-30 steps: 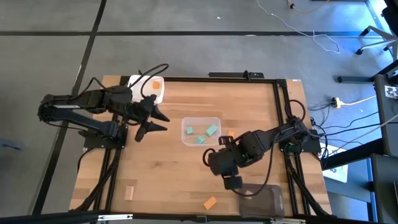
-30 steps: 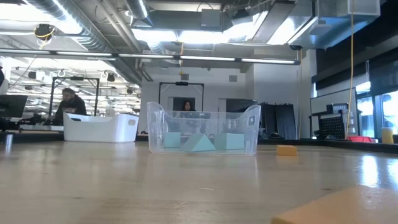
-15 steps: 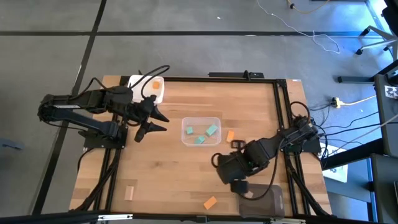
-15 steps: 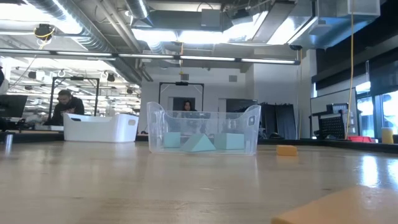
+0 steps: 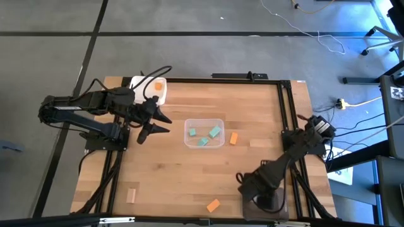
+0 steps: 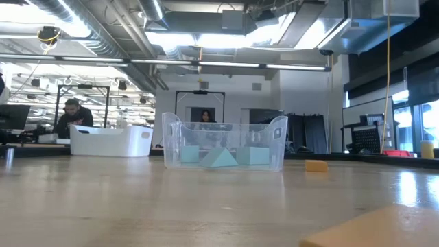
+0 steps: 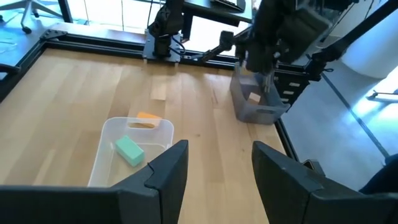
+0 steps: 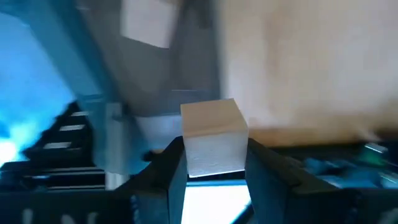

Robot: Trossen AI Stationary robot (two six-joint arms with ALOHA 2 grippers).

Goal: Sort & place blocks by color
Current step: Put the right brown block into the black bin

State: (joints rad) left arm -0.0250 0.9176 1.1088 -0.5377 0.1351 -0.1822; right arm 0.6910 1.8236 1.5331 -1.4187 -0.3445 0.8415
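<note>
Gripping a pale tan block point(image 8: 212, 138) between its two fingers, the right end effector point(image 5: 270, 200) is held over the dark grey tub point(image 5: 281, 203) at the near right corner of the bench point(image 5: 170, 183), so that the block can be let go into that tub; a drop is judged to be the step in hand. One tan block point(image 7: 254, 98) is already seen inside the grey tub in the left wrist view, which suggests this tub is kept for tan wood.

The left end effector point(image 5: 159, 122) is parked in the air at the far left, near the white tub point(image 5: 136, 83), with its fingers apart and nothing between them (it appears to be waiting).

The held block is a small plain cuboid of light wood, with flat faces and clean edges, clamped on two opposite sides; its top face is left free.

Teal-green blocks point(image 5: 215, 132) are gathered in the clear tub point(image 5: 188, 125) at the middle of the bench, and an orange piece point(image 5: 158, 86) lies in the white tub. Still loose on the bench are an orange block point(image 5: 233, 138) just right of the clear tub, another orange block point(image 5: 213, 205) at the near edge, and a tan block point(image 5: 131, 195) at the near left. The sorting is judged to be well along but unfinished.
</note>
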